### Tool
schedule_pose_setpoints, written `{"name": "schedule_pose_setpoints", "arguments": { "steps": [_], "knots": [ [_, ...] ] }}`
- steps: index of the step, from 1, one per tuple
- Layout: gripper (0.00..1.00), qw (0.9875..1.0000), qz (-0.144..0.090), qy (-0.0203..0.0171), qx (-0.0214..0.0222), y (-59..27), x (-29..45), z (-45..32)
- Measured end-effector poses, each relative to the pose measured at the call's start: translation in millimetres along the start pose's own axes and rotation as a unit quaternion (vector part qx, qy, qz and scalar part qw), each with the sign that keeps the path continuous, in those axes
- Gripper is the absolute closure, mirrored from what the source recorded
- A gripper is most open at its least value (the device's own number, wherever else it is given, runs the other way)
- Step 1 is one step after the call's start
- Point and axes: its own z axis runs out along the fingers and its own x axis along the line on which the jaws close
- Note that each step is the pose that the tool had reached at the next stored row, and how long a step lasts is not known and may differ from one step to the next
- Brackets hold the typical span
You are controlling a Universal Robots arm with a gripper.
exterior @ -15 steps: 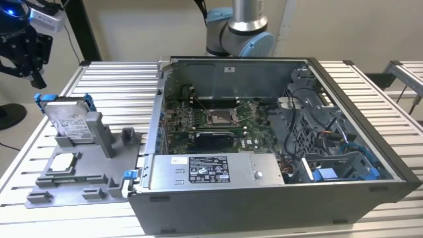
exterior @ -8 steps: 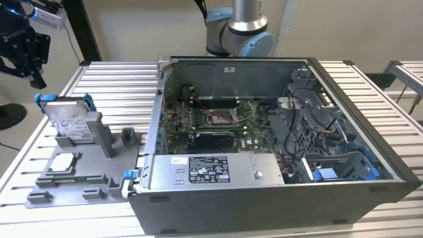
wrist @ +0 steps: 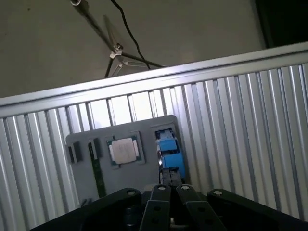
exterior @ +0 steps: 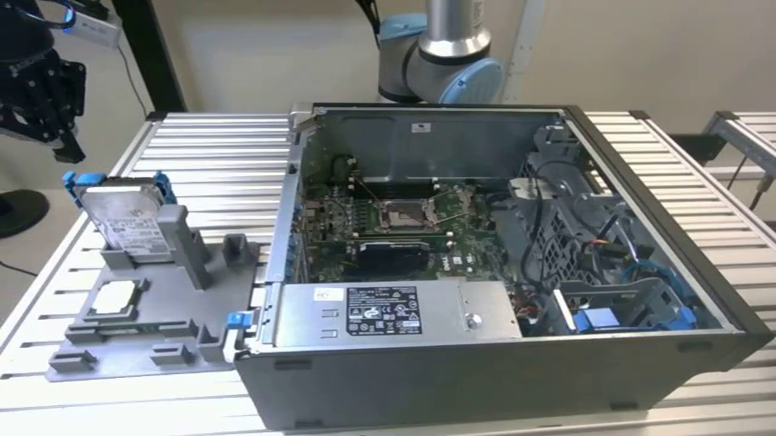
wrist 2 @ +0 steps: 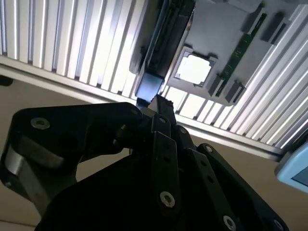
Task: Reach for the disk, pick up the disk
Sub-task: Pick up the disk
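The gripper, jaws clenched on nothing, hangs above the disk, whose white label bears print too small to read.

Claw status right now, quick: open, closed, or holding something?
Claw: closed, holding nothing; it hangs above the disk, apart from it.
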Motion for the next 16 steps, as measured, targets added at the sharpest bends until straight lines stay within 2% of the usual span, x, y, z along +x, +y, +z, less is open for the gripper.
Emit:
{"name": "schedule_pose_setpoints", "arguments": {
  "steps": [4, 9, 11, 16],
  "knots": [
    [1.00, 0.9994, -0.036, 0.0011, 0.0020, 0.0, 0.0, -0.1],
    [1.00, 0.9973, -0.073, 0.0009, 0.0123, 0.0, 0.0, 0.0],
    [1.00, 0.9969, -0.078, 0.0008, 0.0143, -0.1, 0.0, 0.2],
    [1.00, 0.9968, -0.078, 0.0008, 0.0144, 0.0, 0.0, 0.4]
  ]
}}
